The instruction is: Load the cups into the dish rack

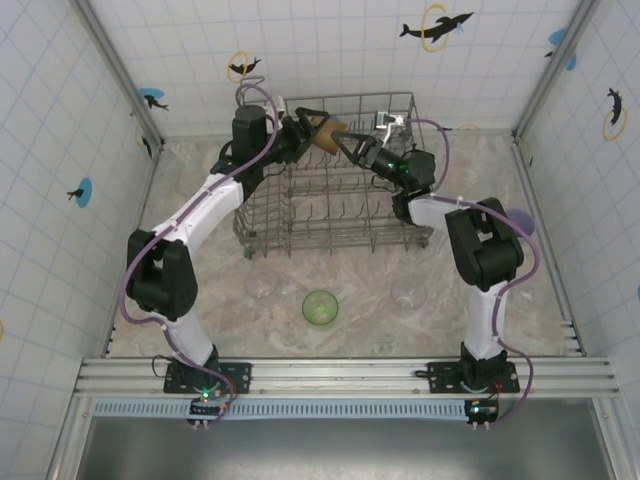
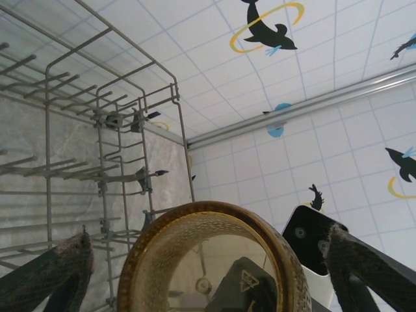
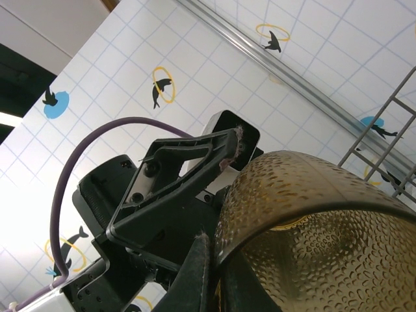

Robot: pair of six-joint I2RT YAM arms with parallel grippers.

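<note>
Hanging above the middle of the rack's (image 1: 300, 235) far side: amber cup (image 1: 327, 134), tipped on its side, clear of the tines, both grippers meeting at it.

Right gripper (image 1: 343, 139): closed down hard, pinching the cup's wall at the rim; cup carried by this arm alone.

Left gripper (image 1: 316, 131): spread wide, fingers (image 2: 52, 276) standing either side of the cup's base, gap showing on both sides, nothing held. The base faces the left wrist camera, the mouth the right one.

On the table in front of the rack: green cup (image 1: 320, 307) in the middle, clear cup (image 1: 261, 285) to its left, another clear cup (image 1: 408, 292) to its right, all apart. Lilac cup (image 1: 521, 219) beside the right arm's elbow, partly hidden.
</note>
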